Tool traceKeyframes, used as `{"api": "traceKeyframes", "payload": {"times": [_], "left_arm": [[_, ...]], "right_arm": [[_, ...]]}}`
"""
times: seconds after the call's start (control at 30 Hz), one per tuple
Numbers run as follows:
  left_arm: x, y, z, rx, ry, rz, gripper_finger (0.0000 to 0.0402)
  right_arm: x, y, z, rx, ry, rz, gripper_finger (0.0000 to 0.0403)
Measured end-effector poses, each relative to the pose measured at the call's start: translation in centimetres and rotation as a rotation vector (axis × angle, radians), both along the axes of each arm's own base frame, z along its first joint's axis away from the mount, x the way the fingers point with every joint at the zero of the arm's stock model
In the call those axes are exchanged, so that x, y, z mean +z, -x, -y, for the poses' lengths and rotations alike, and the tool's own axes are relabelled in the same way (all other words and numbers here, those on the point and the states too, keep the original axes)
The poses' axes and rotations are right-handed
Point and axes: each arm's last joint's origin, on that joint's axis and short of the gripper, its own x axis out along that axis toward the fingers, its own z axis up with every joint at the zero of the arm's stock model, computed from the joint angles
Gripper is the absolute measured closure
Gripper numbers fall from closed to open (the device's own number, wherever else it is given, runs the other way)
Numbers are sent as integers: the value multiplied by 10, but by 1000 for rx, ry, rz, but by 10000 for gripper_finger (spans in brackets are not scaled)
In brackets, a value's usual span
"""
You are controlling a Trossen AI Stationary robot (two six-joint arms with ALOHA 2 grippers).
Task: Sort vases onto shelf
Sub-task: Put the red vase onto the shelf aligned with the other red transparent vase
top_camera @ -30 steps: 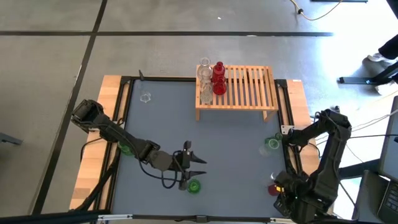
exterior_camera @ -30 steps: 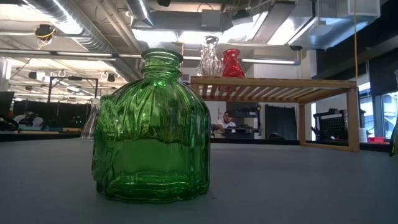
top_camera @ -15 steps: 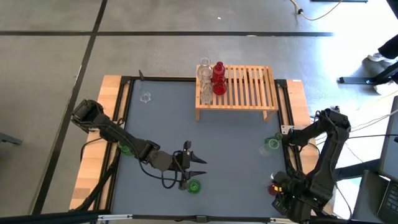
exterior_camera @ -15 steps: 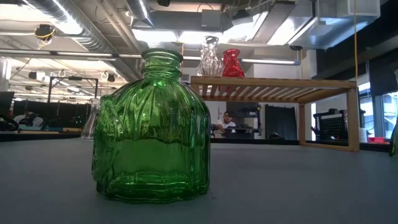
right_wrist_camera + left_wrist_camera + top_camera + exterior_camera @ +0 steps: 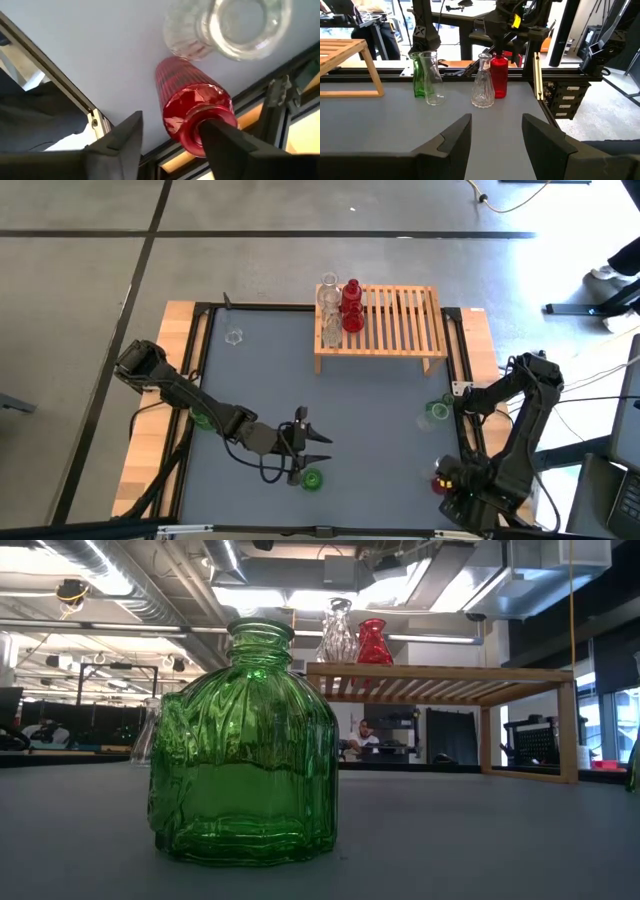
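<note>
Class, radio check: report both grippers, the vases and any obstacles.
Left gripper open, empty, above green vase. Right gripper open, straddling red vase neck. Four vases on shelf. Clear vase crowds the red one.

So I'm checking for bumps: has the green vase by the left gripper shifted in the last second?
No. In the high view the green vase sits at the same spot below the left gripper, equally far from the shelf.

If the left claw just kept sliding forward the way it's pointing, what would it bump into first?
Probably the clear ribbed glass vase, which stands almost dead ahead of the open left gripper, with the tall red glass vase close beside it. The grey tabletop between looks free, though depth is hard to judge.
</note>
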Motion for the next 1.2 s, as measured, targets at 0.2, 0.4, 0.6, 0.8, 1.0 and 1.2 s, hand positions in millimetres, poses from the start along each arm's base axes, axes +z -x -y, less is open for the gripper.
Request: {"api": "traceKeyframes", "payload": {"times": [0.2,0.4,0.6,0.8,1.0,1.2], "left_arm": [[0,0,0,0,1,0,234],[0,0,0,0,2,0,234],[0,0,0,0,2,0,234],[0,0,0,-2,2,0,234],[0,0,0,-4,2,0,234],[0,0,0,-4,2,0,234]], "right_arm": [[-1,0,0,47,6,5,318],[-1,0,0,112,7,7,391],[2,0,0,156,8,7,385],[22,-4,-6,204,-10,76,396],[34,-7,-9,268,-25,150,395],[38,-20,-8,335,-30,232,392]]}}
